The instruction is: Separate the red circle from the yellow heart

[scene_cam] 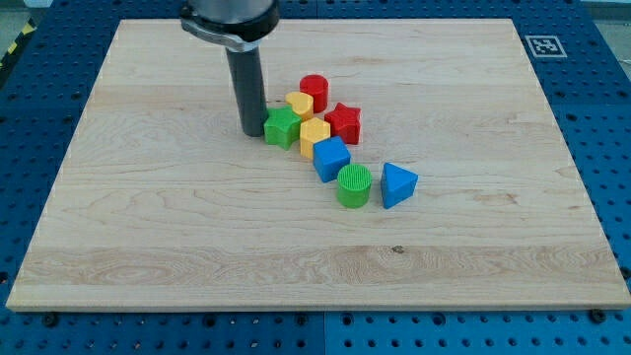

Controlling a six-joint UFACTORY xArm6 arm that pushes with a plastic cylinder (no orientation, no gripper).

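The red circle (315,91) stands at the top of a cluster of blocks near the board's middle. The yellow heart (300,105) lies just below and left of it, touching it. My tip (253,132) rests on the board to the left of the cluster, right beside the green star (282,127). It is below and left of the yellow heart, with the green star between them.
A red star (344,121) sits right of the heart. A yellow hexagon (315,136), a blue cube (331,158), a green cylinder (354,185) and a blue triangle (397,183) trail toward the view's lower right. The wooden board (148,217) lies on a blue perforated table.
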